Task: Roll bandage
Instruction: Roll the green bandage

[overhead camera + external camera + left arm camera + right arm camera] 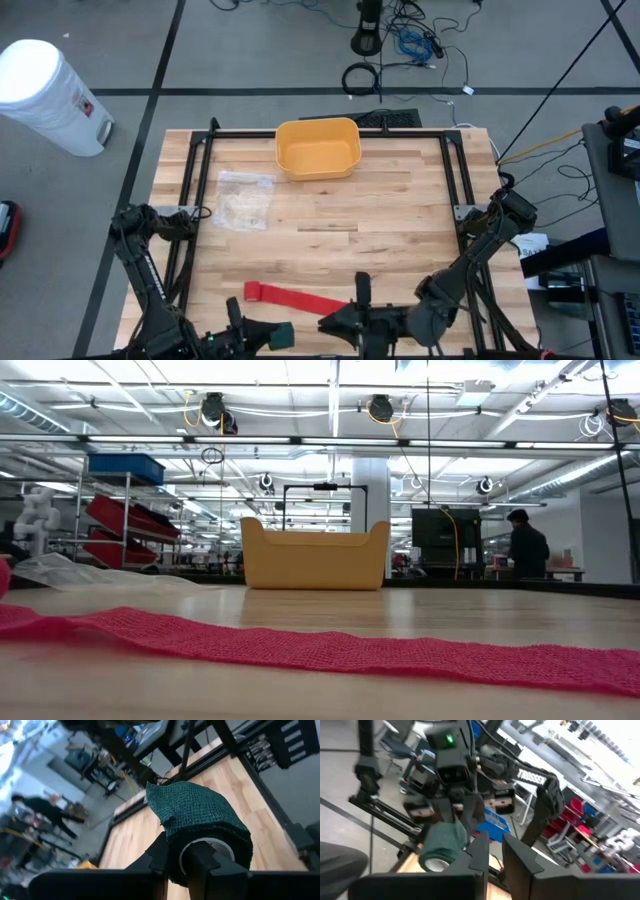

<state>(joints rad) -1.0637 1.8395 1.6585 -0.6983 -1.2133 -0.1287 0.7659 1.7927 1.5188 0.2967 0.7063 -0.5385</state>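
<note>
The wooden surface is carrying a yellow bin at its far edge and a clear plastic bag on its left. A red bandage is lying unrolled near the near edge, its long axis running left to right and flat along the surface.

Both arms are raised at the near edge. The left gripper is clamping a dark green bandage roll, with a finger through its core, just nearer than the red strip. The right gripper is held high above the strip's right end, fingers close together and apparently empty, though that view is poor. The right arm looks nearer that end, so a roll-up would likely start there, working leftward.
</note>
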